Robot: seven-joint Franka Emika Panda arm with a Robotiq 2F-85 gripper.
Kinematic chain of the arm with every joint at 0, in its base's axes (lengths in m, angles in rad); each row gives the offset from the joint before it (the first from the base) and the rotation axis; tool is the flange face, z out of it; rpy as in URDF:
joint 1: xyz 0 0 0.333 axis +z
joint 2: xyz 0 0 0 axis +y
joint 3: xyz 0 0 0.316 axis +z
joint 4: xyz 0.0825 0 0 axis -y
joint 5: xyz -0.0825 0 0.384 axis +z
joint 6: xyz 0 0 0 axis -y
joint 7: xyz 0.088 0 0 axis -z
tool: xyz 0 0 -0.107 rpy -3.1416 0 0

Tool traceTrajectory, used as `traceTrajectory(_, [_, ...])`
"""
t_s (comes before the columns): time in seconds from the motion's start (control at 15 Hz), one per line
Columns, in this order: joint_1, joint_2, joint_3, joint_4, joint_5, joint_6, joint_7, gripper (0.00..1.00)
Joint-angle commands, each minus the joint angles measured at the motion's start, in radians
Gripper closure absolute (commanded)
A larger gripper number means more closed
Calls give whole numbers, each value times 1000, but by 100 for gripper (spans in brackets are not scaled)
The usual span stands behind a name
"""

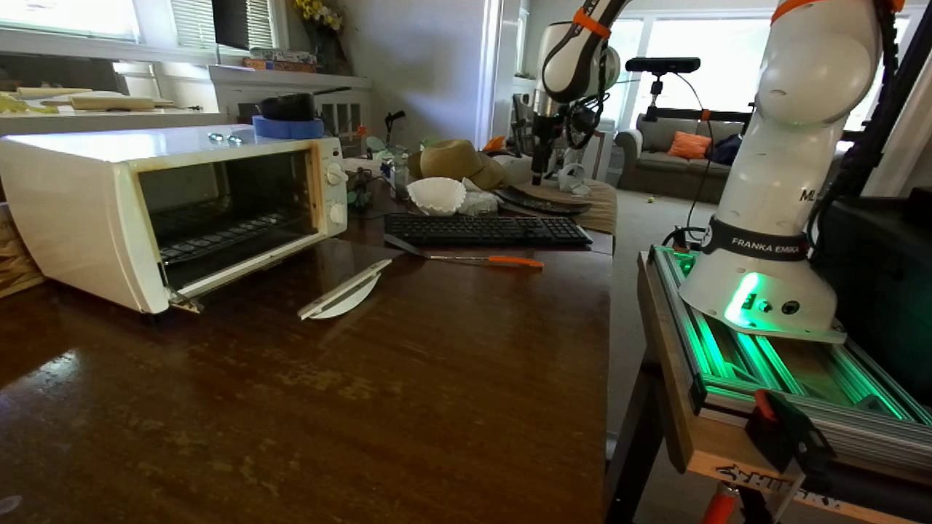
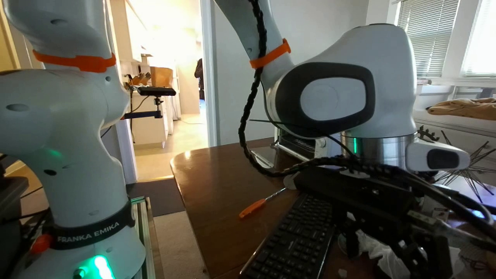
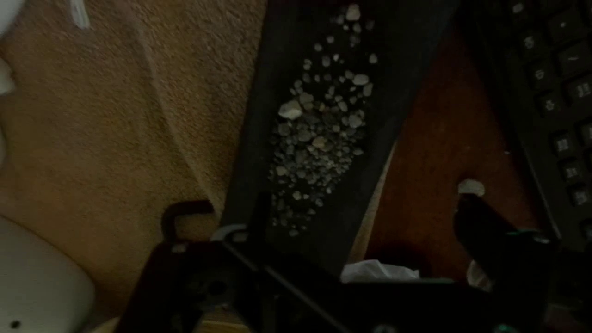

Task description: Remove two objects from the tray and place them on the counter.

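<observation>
The dark grey-black tray (image 3: pixel 388 60) lies below me in the wrist view with many grey and whitish pebbles (image 3: pixel 319 148) on it. In an exterior view it shows as a thin dark curved strip (image 1: pixel 545 202) behind the keyboard. One pale pebble (image 3: pixel 471 187) lies on the glossy brown counter (image 3: pixel 439 134), right at the tip of my right-hand finger in that view. My gripper (image 3: pixel 370 210) is spread wide and empty, one finger over the tray, one over the counter. It points down in both exterior views (image 1: pixel 540 171) (image 2: pixel 391 257). The counter (image 1: pixel 364 407) runs toward the front.
A black keyboard (image 1: pixel 488 229) lies beside the tray. A spatula with an orange handle (image 1: pixel 517 262) lies before it. A white toaster oven (image 1: pixel 73 218) stands with its door down. A white fluted bowl (image 1: pixel 437 195), a hat (image 1: pixel 451 160) and crumpled white wrapping (image 3: pixel 379 270) are near the gripper.
</observation>
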Motion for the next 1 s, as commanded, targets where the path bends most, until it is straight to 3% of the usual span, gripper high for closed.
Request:
traceTrajectory(0.0, [15, -15, -62, 52, -161, -118, 254, 0])
traceTrajectory(0.2, [12, -23, -55, 82, -118, -235, 318, 0])
traceTrajectory(0.47, [9, -23, -44, 101, -67, -300, 364, 0])
traceTrajectory(0.93, [-8, 14, -46, 103, 117, -185, 355, 0])
